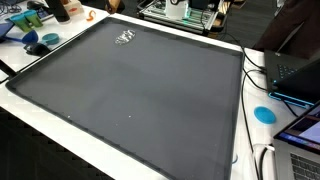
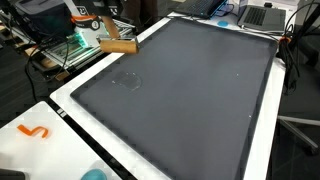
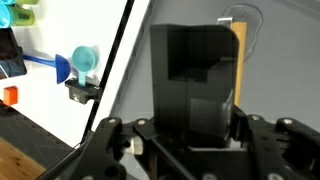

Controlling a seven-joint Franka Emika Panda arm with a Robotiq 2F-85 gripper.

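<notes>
My gripper comes in from the bottom of the wrist view, its fingers closed against the sides of a black holder with a T-shaped wooden tool. In an exterior view the same tool shows its wooden crossbar, hanging under the dark gripper above the edge of a large dark grey mat. Below it on the mat lies a puddle of clear liquid, which also shows on the mat as a small shiny puddle. That other exterior view shows neither gripper nor tool.
The mat lies on a white table. Beside it are a blue scoop, a black clip, a blue disc, laptops, cables and an orange squiggle. Equipment racks stand close behind.
</notes>
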